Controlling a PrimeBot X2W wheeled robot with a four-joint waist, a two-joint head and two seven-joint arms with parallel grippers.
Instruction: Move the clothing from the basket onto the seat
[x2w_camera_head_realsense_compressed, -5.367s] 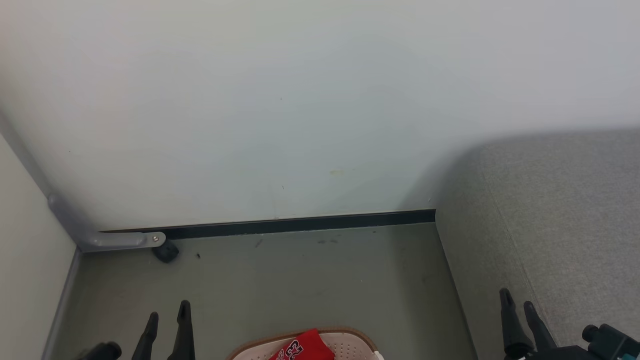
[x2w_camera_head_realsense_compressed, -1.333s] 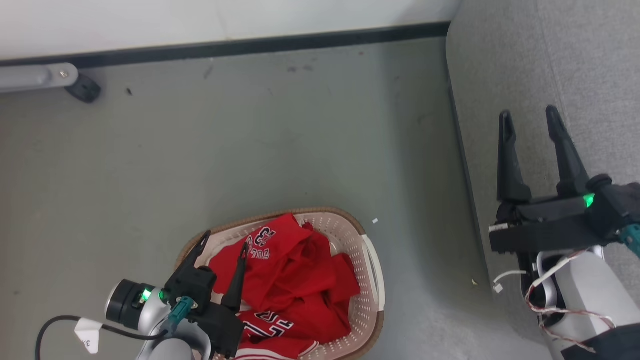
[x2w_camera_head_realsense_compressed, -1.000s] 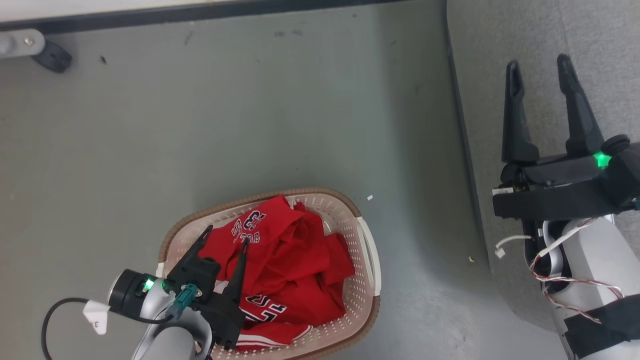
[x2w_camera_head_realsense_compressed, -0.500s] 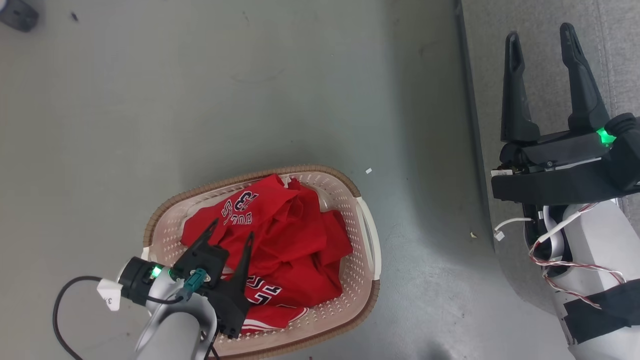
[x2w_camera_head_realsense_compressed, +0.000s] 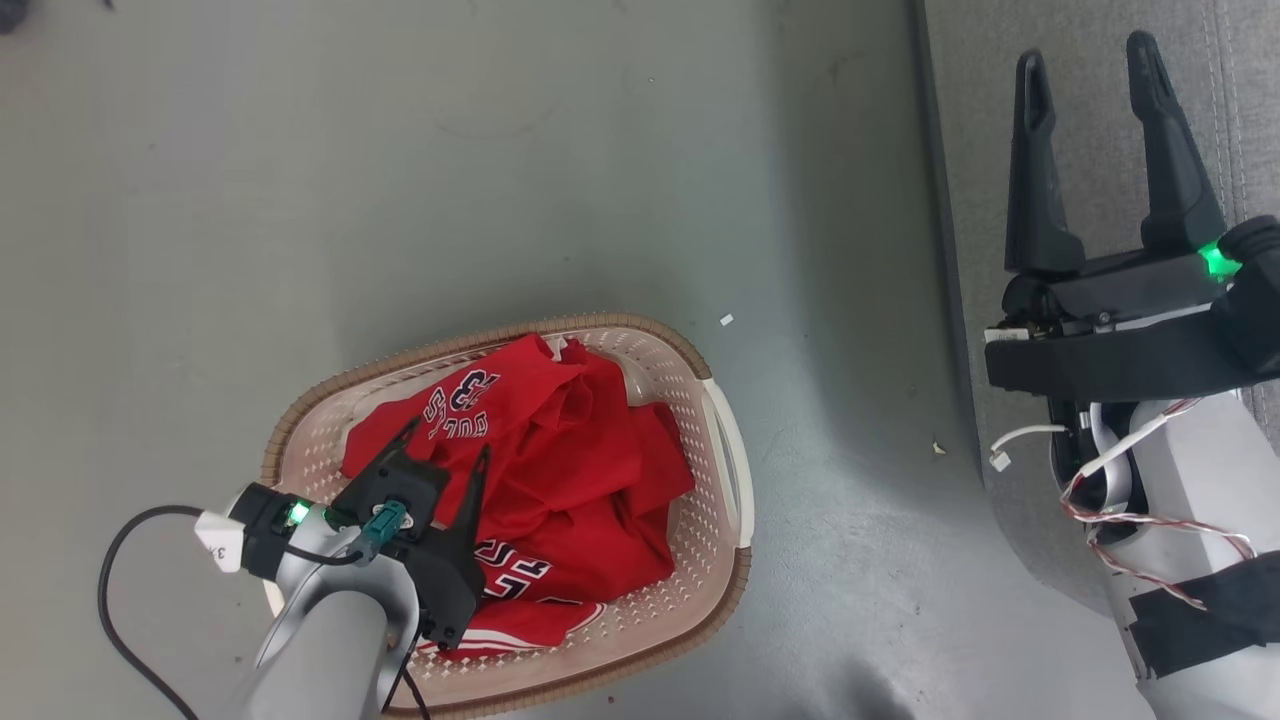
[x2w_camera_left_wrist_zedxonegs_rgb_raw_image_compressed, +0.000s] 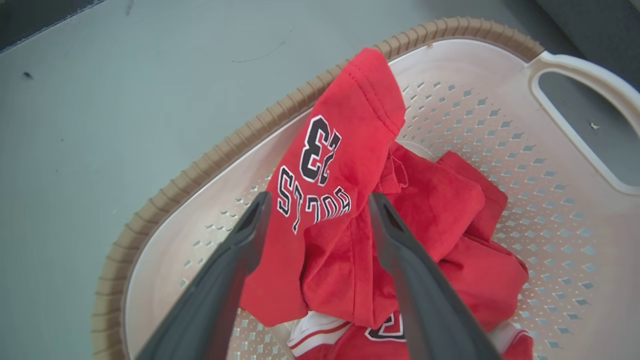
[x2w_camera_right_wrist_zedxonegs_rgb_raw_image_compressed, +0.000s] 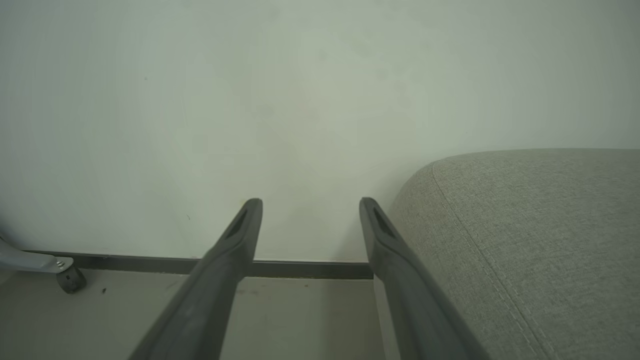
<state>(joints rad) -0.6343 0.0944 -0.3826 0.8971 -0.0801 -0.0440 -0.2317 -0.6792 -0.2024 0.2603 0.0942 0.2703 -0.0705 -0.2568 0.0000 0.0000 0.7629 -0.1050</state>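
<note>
A: Down at 7 o'clock of the head view, the left gripper (x2w_camera_head_realsense_compressed: 448, 436) hangs over the basket (x2w_camera_head_realsense_compressed: 480, 345). Its two fingers (x2w_camera_left_wrist_zedxonegs_rgb_raw_image_compressed: 220, 290) are spread wide and hold nothing.

B: And the clothing (x2w_camera_head_realsense_compressed: 570, 470)?

A: It lies all inside the basket, a crumpled red heap. From the fingertips its bulk is at about 4 o'clock, very near. I cannot tell if the fingers touch the cloth.

B: How does the heap run?

A: Roughly from 8 to 2 o'clock, like the basket itself. I judge the left arm is clearly the nearer one, so the grasp should be its work.

B: What does the left wrist view add?

A: The fold with the dark number (x2w_camera_left_wrist_zedxonegs_rgb_raw_image_compressed: 320, 150) sits just between the two fingers, with white fabric (x2w_camera_left_wrist_zedxonegs_rgb_raw_image_compressed: 312, 325) under the red.

B: Farther out?

A: The right gripper (x2w_camera_head_realsense_compressed: 1088, 50) is well apart, at 2 o'clock from the basket. Its fingers (x2w_camera_head_realsense_compressed: 1035, 180) are wide apart, empty, and point to 12 o'clock over the edge of the seat (x2w_camera_head_realsense_compressed: 975, 120). The head view gives the way from basket to seat, toward 3 o'clock. The right wrist view gives the seat's rounded corner, its stitched seam (x2w_camera_right_wrist_zedxonegs_rgb_raw_image_compressed: 480, 250) and the wall (x2w_camera_right_wrist_zedxonegs_rgb_raw_image_compressed: 300, 100) behind.
</note>
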